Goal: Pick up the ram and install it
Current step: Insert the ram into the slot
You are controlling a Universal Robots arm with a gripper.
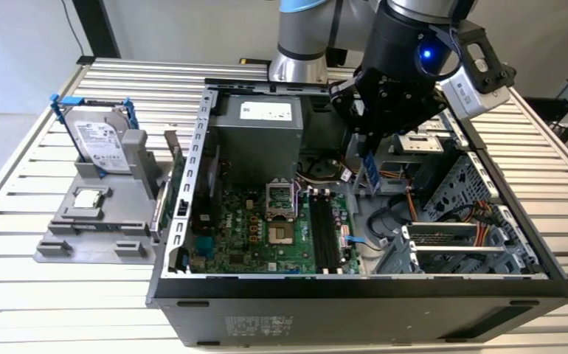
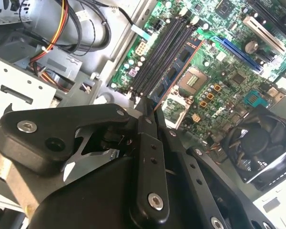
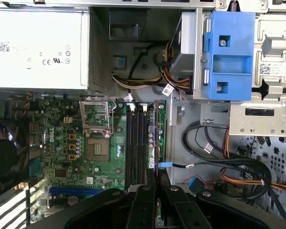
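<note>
The black two-fingered gripper (image 1: 371, 153) is clamped on the long, thin, dark blue-green ram stick (image 1: 372, 177), held on edge. The ram stick hangs over the black memory slots (image 1: 325, 228), inside the open grey computer case (image 1: 363, 291).

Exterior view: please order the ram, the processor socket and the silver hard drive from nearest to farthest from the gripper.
1. the ram, held in the gripper above the case.
2. the processor socket, on the motherboard inside the case.
3. the silver hard drive, outside the case, at the exterior view's far left.
</note>
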